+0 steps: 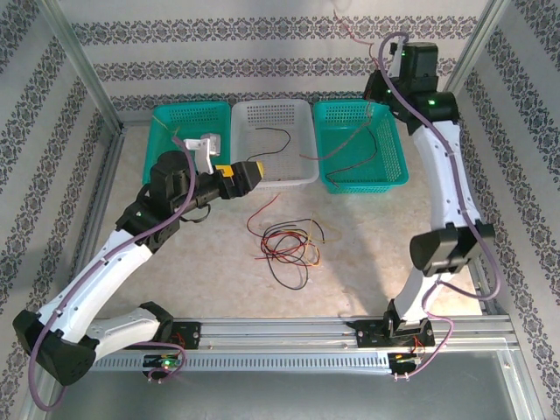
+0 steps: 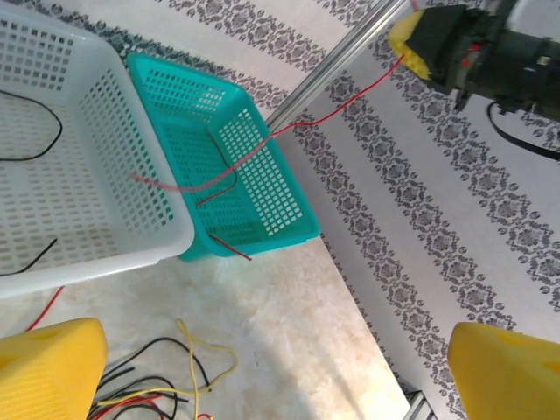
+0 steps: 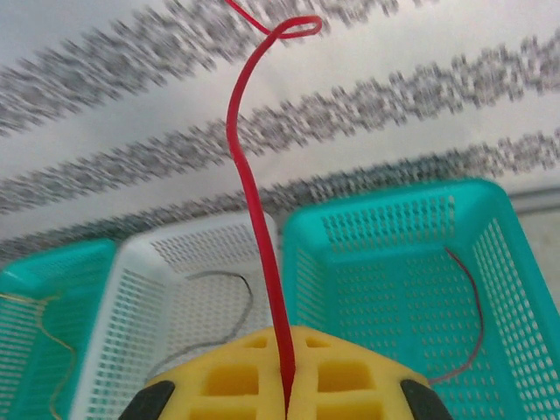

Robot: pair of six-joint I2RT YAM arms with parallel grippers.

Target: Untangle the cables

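The beige marbled table [image 1: 367, 236] is taking up most of the top view, with striped patterned wallpaper [image 1: 262, 61] closing it in at the back and on both sides. An aluminium rail [image 1: 280, 332] is running along the near edge.

The left arm [image 1: 114, 254] is reaching in high toward the middle. The right arm [image 1: 446, 175] is rising along the right side, up to the far right corner.

Three baskets are sitting side by side, touching, against the far wall: a left teal basket [image 1: 179, 122], a white basket [image 1: 302, 140] and a right teal basket [image 1: 363, 186].

The left gripper [image 1: 247, 175] is hovering at the white basket's near rim, its yellow fingers [image 2: 48, 367] standing wide apart and holding nothing. The right gripper [image 3: 286, 367] is pinching a red cable [image 3: 254, 175] between closed yellow pads, raised above the right teal basket. That cable is trailing down across this basket.

The tangled cables [image 1: 289, 245], red, yellow and black, are lying in loose loops on the table, in front of the white basket. Bare table is lying open on both sides of them.

A black cable [image 1: 271, 136] is lying inside the white basket. A dark red cable [image 3: 472, 297] is curving inside the right teal basket, and a thin pale cable [image 3: 44, 350] is resting in the left teal basket.
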